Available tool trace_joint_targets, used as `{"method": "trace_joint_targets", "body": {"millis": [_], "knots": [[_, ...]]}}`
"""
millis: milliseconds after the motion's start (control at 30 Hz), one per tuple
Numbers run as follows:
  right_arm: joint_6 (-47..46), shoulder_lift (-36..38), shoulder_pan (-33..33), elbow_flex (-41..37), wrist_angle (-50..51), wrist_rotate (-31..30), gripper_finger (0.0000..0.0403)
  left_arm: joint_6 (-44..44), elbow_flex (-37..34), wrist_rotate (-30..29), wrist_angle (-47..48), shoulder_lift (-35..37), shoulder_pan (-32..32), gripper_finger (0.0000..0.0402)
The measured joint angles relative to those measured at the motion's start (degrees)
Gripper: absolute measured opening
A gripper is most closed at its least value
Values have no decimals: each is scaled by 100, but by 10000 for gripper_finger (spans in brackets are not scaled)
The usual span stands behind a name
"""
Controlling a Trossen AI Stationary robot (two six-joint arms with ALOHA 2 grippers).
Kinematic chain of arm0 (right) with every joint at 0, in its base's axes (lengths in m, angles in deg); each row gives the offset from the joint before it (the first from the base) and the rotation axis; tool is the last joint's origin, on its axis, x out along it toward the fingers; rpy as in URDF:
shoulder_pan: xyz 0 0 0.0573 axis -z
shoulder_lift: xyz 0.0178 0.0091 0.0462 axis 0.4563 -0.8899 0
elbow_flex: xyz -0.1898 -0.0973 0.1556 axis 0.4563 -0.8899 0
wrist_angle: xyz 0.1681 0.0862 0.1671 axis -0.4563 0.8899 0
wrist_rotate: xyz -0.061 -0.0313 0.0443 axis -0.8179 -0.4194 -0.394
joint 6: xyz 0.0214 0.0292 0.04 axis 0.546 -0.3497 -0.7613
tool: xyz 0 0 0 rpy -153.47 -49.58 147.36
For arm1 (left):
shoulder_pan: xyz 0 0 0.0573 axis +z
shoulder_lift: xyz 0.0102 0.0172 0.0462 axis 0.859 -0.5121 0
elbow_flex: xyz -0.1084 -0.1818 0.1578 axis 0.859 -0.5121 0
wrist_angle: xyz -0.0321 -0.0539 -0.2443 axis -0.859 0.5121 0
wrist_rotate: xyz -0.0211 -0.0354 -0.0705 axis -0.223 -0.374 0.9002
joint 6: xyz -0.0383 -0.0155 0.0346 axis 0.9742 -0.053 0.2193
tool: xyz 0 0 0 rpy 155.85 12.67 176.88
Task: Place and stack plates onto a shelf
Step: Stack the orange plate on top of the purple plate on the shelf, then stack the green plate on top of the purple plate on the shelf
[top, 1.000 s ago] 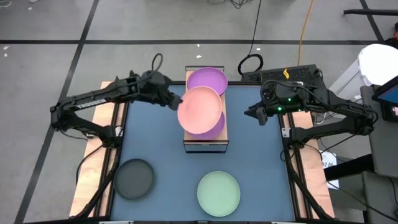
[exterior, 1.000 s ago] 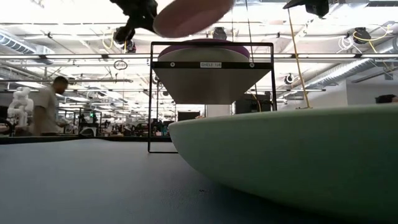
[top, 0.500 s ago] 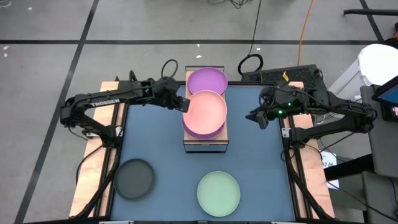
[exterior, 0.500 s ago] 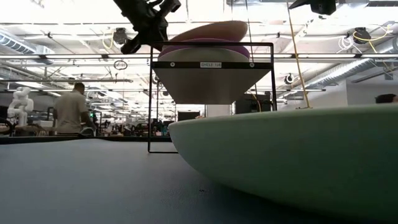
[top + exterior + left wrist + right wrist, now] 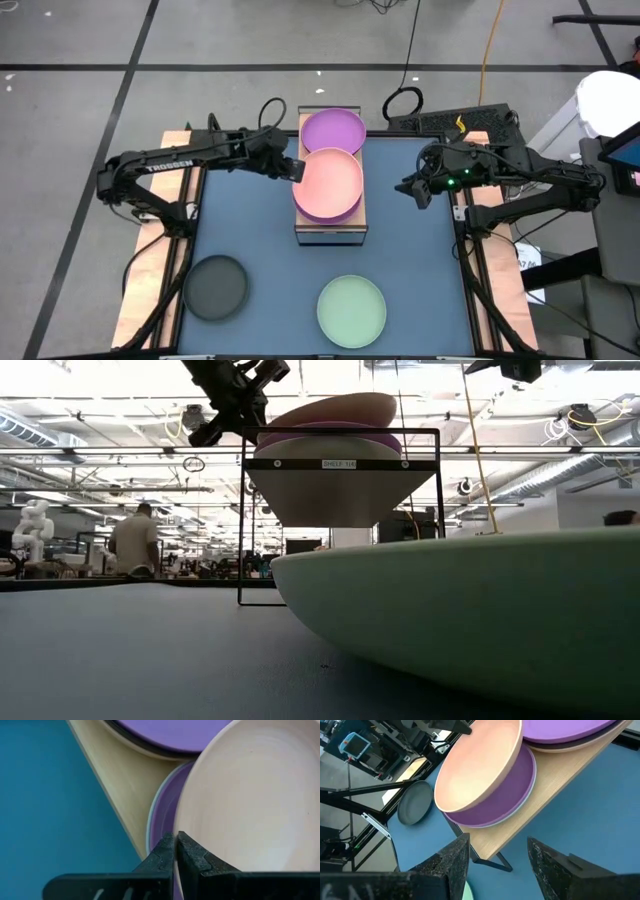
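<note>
Left gripper (image 5: 293, 169) pinches the rim of the pink plate (image 5: 331, 180), tilted on a purple plate (image 5: 512, 785) at the near end of the shelf (image 5: 330, 231). Right gripper (image 5: 408, 186) hovers beside the shelf, fingers apart. Mint plate (image 5: 351, 308) and black plate (image 5: 216, 286) lie on the mat (image 5: 420, 270).

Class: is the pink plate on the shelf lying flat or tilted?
Tilted. The pink plate has one edge raised in the left gripper, the other resting in the purple plate below.

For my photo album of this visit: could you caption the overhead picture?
Left gripper holds a pink plate by its rim, resting on a purple plate on the shelf.
</note>
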Motion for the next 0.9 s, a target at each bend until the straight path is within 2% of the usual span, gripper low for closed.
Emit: {"method": "trace_joint_targets", "body": {"millis": [400, 600, 900], "knots": [[86, 0, 2, 0, -4, -138, 180, 195, -2, 7, -96, -246, -144, 8], [56, -2, -18, 0, -2, -127, 180, 491, -2, -229, -62, -262, -151, 52], [40, -2, -203, 0, 1, -120, 180, 543, -2, -238, -63, -264, -151, 109]]}}
